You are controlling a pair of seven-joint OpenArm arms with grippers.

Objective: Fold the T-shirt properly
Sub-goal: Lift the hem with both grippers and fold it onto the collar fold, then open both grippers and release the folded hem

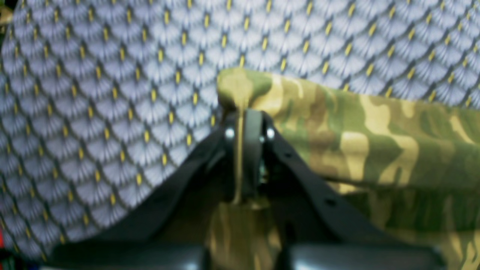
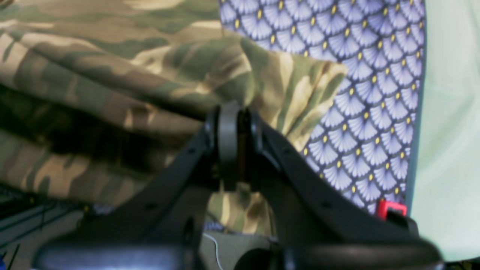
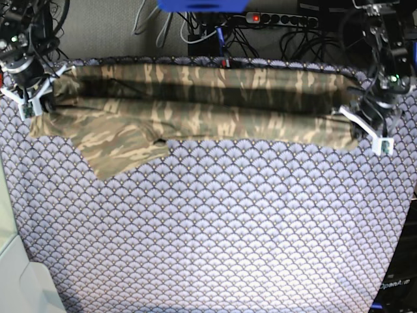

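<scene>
- Cloth first: the T-shirt lies as a long band along the far edge of the table, its long axis running side to side, from one arm to the other.
- At the base view's right end, the left gripper is clamped tight on a corner of the shirt; a thin sliver of camouflage fabric runs between its jaws and bunches into a small knob just past the tips.
- At the opposite end, the right gripper is likewise pinched closed on the shirt's edge, with a flap of fabric fanning out beyond the jaws.
- Each arm sits at its own end of the band, so neither is nearer; the shirt stretches between them, and the open stretch of table lies toward the near side of the base view.
- To my eye the next move would turn on carrying both held ends across the band's short axis together, so the long fold stays straight.
- One sleeve or flap sticks out from the band toward the near side, close to the right arm's end, lying flat on the table cloth.
- Shirt fabric looks soft and limp, printed in tan, olive and brown streaks, with long lengthwise creases and a shadowed trough down the middle.
- Underneath, the table cloth is purple with a fan-scale pattern and small yellow dots, and looks smooth and flat.
- I would judge the slack between the grips could sag or twist if the two arms move unevenly.
</scene>
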